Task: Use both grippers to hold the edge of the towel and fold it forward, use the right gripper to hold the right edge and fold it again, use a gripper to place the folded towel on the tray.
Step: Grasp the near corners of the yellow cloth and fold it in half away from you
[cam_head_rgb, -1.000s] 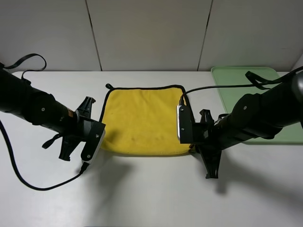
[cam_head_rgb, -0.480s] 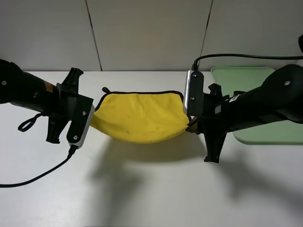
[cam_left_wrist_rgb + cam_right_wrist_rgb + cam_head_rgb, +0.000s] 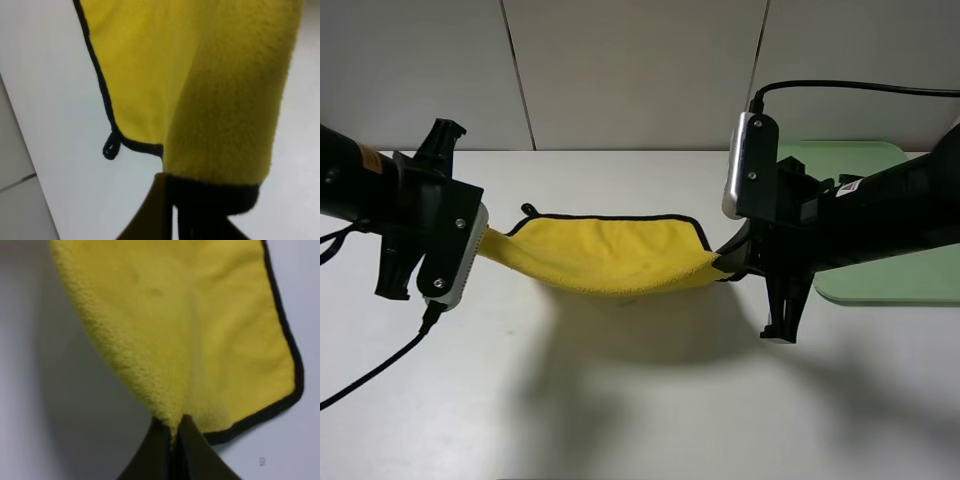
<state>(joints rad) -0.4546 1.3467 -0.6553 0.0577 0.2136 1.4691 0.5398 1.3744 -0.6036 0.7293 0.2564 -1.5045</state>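
Sagging in the middle, the towel (image 3: 610,258) hangs above the table (image 3: 640,410) (its black-trimmed far hem seems to rest there). The left gripper (image 3: 172,202) and the right gripper (image 3: 172,435) each pinch a near corner, presumably to carry that edge forward.

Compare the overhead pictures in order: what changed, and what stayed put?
The left claw and right claw, shut on the near corners of the towel, lifted that edge and carried it forward; the towel now sags between them. The tray stayed put.
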